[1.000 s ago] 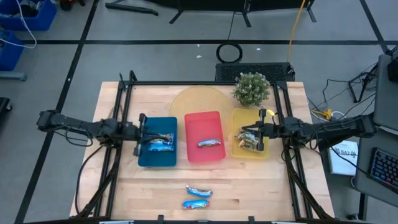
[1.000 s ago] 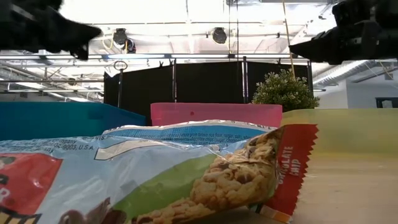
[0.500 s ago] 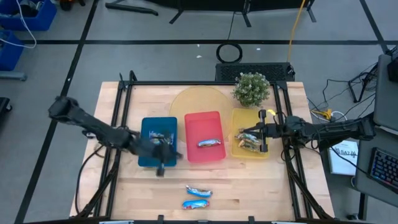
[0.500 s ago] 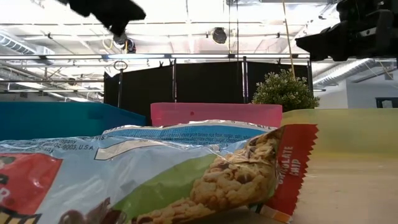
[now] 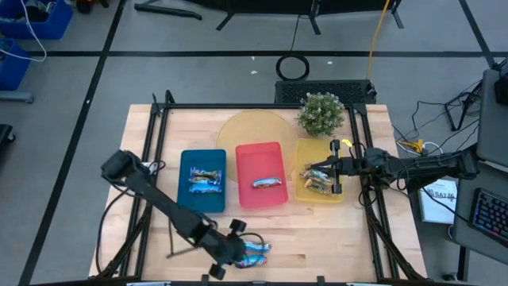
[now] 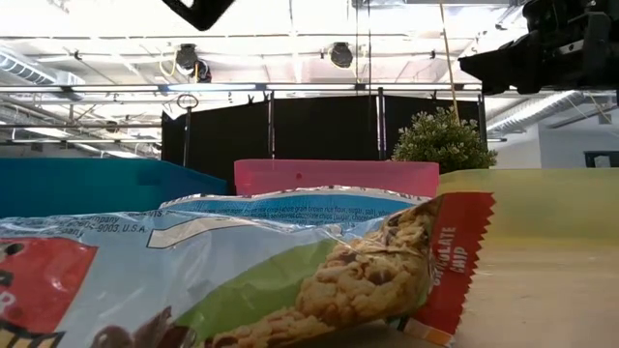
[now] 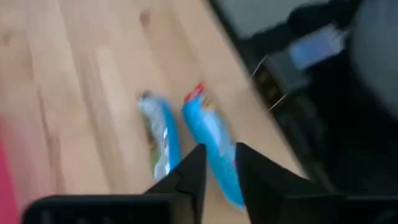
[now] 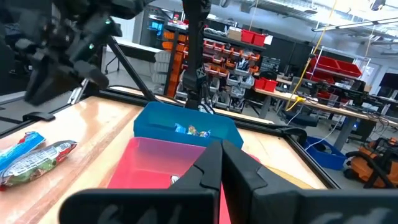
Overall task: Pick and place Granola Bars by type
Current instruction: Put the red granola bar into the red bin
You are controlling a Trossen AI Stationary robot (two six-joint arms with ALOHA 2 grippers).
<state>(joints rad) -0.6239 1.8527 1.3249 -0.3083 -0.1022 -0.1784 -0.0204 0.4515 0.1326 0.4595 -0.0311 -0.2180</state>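
Where the table's near edge runs, I see two loose bars lying side by side on the wood, blue wrappers up. My left gripper sits directly beside them, low over the near edge; the left wrist view shows its fingers almost together with only a narrow gap, holding nothing, with both bars just past the tips. Beyond that, three trays stand in a row across the middle of the table. On the left, the blue tray holds two bars. At center, the red tray holds one bar. On the right, the yellow tray holds several bars in a loose pile. My right gripper hangs over the yellow tray's right side, fingers pressed together and empty in the right wrist view. Farther back, a small potted plant stands behind the yellow tray.
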